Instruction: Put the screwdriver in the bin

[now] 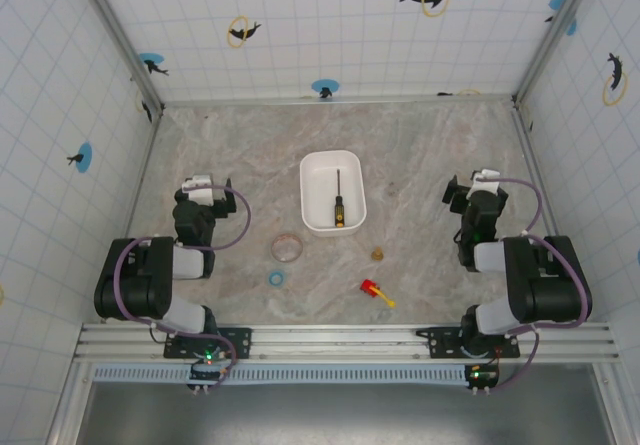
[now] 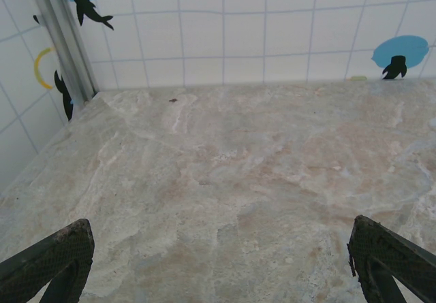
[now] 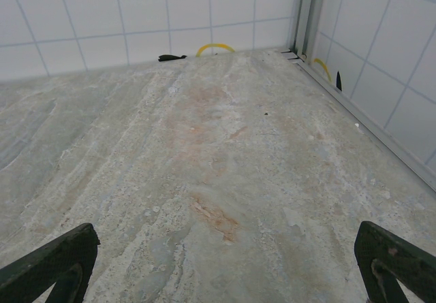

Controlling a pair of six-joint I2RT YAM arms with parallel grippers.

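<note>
Table bare left, right and behind the bin. In front of it: clear dish, blue ring, brown lump, red toy.

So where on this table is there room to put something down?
Widest bare stretch: behind the bin, up to the back wall. Also bare: either side of it, toward the left gripper and the right gripper. Crowded in front: clear ring, blue ring, brown bit, red-and-yellow object.

no legible text, labels, brands, numbers or signs on anything in view
</note>
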